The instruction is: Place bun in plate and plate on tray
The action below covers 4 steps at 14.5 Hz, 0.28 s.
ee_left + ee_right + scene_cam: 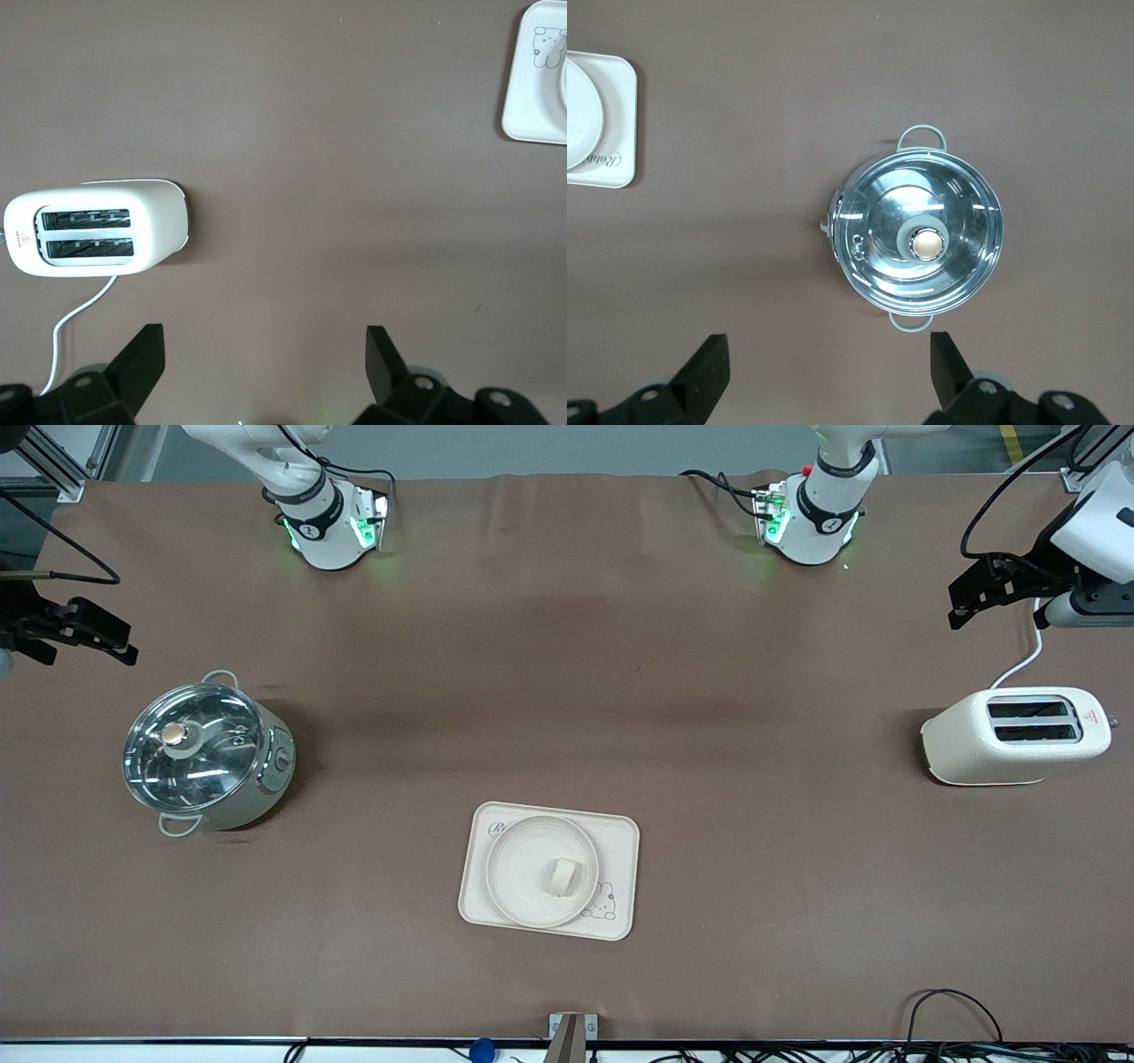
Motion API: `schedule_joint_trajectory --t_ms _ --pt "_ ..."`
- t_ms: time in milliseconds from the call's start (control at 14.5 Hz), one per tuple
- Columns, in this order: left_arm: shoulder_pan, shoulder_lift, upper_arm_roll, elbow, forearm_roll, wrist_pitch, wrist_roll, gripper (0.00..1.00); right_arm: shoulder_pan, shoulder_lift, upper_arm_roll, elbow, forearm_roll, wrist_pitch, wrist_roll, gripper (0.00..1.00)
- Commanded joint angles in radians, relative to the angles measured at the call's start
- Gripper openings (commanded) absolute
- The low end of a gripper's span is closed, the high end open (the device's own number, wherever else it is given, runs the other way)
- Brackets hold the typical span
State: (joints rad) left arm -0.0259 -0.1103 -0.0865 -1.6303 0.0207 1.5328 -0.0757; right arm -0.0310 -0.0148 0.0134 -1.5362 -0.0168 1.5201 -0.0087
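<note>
The bun (561,876) lies in the round plate (518,868), and the plate rests on the rectangular tray (622,840) near the table's front edge, midway between the arms. My left gripper (979,592) is open and empty, held up over the left arm's end of the table near the toaster; in the left wrist view (266,365) a corner of the tray (532,97) shows. My right gripper (75,633) is open and empty, up over the right arm's end near the pot; the right wrist view (830,372) shows a tray corner (618,133) and the plate's rim (580,111).
A white two-slot toaster (1014,735) with a white cord stands at the left arm's end; it also shows in the left wrist view (97,228). A steel pot with a glass lid (205,753) stands at the right arm's end and shows in the right wrist view (920,241).
</note>
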Motion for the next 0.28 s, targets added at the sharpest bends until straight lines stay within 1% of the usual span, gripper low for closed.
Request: schedule_joint_trajectory --t_ms 0,208 --pt "-0.005 0.012 0.001 0.024 -0.013 -0.003 0.022 1.00 -0.014 -0.025 0.008 -0.007 -0.009 0.003 0.001 1.00" --pt "-0.005 0.021 -0.001 0.033 -0.015 -0.008 0.020 1.00 -0.009 -0.028 0.011 -0.007 -0.008 -0.021 -0.001 1.00"
